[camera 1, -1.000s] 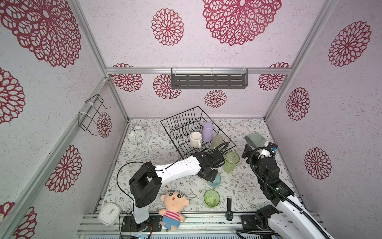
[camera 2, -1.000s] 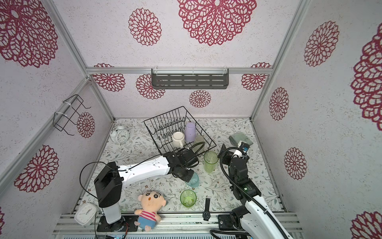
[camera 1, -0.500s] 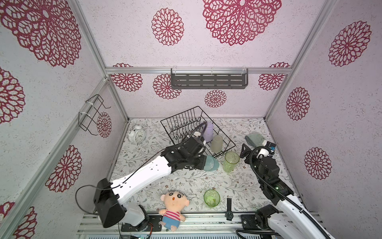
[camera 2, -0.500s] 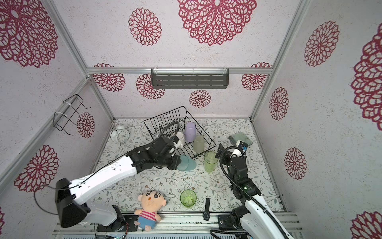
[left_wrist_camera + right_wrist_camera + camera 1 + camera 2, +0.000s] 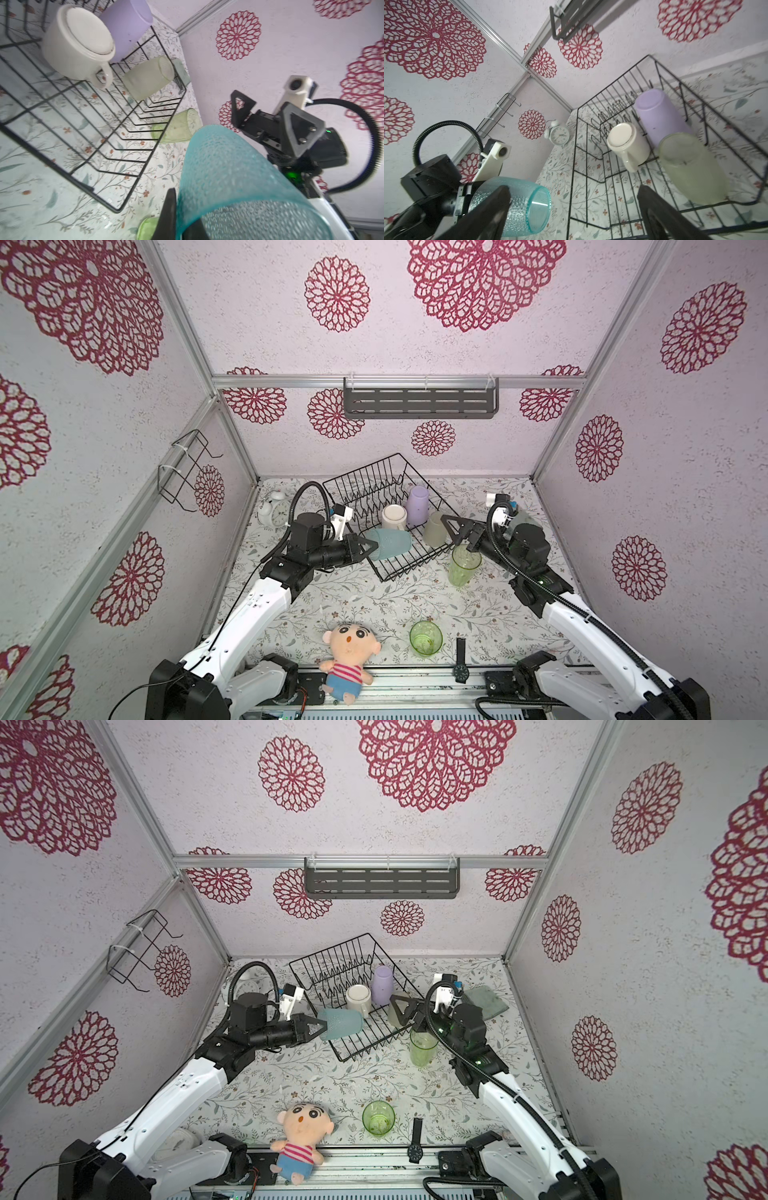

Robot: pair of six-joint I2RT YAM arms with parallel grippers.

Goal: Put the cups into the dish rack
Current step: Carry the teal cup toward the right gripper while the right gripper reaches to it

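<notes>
My left gripper point(image 5: 371, 548) point(image 5: 319, 1030) point(image 5: 182, 220) is shut on the rim of the teal tumbler point(image 5: 390, 543) point(image 5: 343, 1023) point(image 5: 228, 176) point(image 5: 517, 205), holding it on its side above the dish rack's point(image 5: 365, 485) point(image 5: 332, 965) point(image 5: 116, 209) point(image 5: 577, 145) near-left edge. Inside the rack, upside down, stand the lilac tumbler point(image 5: 417, 504) point(image 5: 658, 116), the white mug point(image 5: 394, 516) point(image 5: 79, 43) and the frosted beige tumbler point(image 5: 435, 529) point(image 5: 691, 168). My right gripper point(image 5: 459, 537) point(image 5: 409, 1017) point(image 5: 573, 207) is open and empty, above a green tumbler point(image 5: 462, 570) point(image 5: 423, 1050) beside the rack. Another green tumbler point(image 5: 425, 638) point(image 5: 378, 1118) stands near the front.
A plush doll point(image 5: 349, 651) and a wristwatch point(image 5: 460, 659) lie at the front edge. An alarm clock point(image 5: 272, 510) stands at the back left, and a grey-green cloth point(image 5: 484, 1000) lies at the back right. A wire holder point(image 5: 187, 472) and a grey shelf point(image 5: 419, 402) hang on the walls.
My left gripper has lifted the teal tumbler off the table and carried it back towards the rack, tipping it onto its side. The right gripper has edged towards the rack.
</notes>
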